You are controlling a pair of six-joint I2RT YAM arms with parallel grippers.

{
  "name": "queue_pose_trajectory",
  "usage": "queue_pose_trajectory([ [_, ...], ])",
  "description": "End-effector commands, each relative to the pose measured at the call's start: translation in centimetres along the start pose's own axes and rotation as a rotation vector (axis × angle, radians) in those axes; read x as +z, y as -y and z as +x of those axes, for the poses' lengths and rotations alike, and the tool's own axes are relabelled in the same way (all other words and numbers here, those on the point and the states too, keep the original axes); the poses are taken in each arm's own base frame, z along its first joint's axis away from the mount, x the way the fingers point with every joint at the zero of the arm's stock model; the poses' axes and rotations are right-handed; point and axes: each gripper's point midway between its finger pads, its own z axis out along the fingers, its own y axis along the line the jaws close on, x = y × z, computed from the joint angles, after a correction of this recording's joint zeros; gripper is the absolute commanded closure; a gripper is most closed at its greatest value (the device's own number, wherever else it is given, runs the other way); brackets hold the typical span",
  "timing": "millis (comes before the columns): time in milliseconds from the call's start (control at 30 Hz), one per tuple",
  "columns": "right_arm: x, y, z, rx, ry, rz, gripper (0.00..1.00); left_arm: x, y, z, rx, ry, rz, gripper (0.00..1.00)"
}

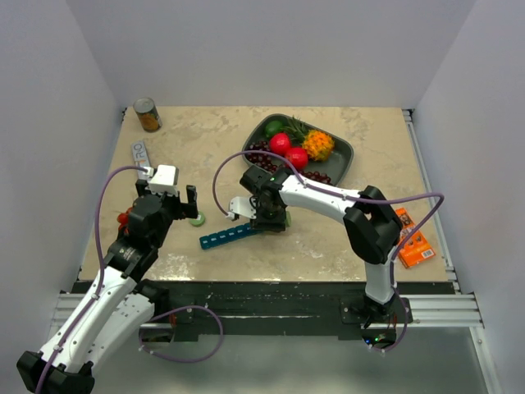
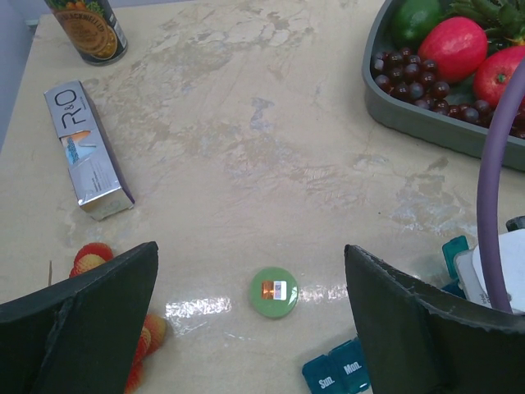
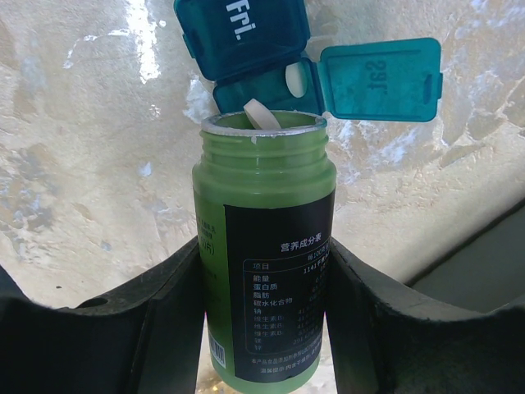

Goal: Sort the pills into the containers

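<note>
right gripper point(image 3: 262, 254) clamped on uncapped green plastic pill bottle point(image 3: 262, 213), white pill point(image 3: 261, 113) at mouth | teal-blue plastic pill-organizer strip point(image 3: 246, 33) just beyond jaw tips, end lid flipped open, second white pill point(image 3: 294, 76) inside | left gripper point(image 2: 250, 250) spread wide, round green cap point(image 2: 273, 292) lying between jaws, untouched

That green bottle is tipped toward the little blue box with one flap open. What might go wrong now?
1. A white pill sits at the mouth of the green bottle in the right hand; more tilt might spill several, or send them past the open compartment onto the table.
2. The bottle's rim looks close to the pill organizer; a nudge might shift it or swing the open flap shut.
</note>
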Motion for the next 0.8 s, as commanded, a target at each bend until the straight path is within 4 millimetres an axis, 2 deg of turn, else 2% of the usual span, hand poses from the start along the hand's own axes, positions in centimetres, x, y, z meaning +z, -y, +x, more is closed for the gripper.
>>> queue_pose_trajectory([
  [0,-1.22,0.95,-0.35,0.018,0.000,0.043,1.00,-0.17,-0.30,-1.90,-0.025,0.061,-0.013,0.00],
  [333,-1.40,1.51,0.05,0.008,-0.041,0.083,1.00,-0.14,-0.26,-1.86,-0.025,0.059,-0.012,0.00],
  [767,-1.20,1.19,-0.16,-0.002,-0.042,0.070,1.00,-0.20,-0.25,-1.89,-0.025,0.061,-0.010,0.00],
])
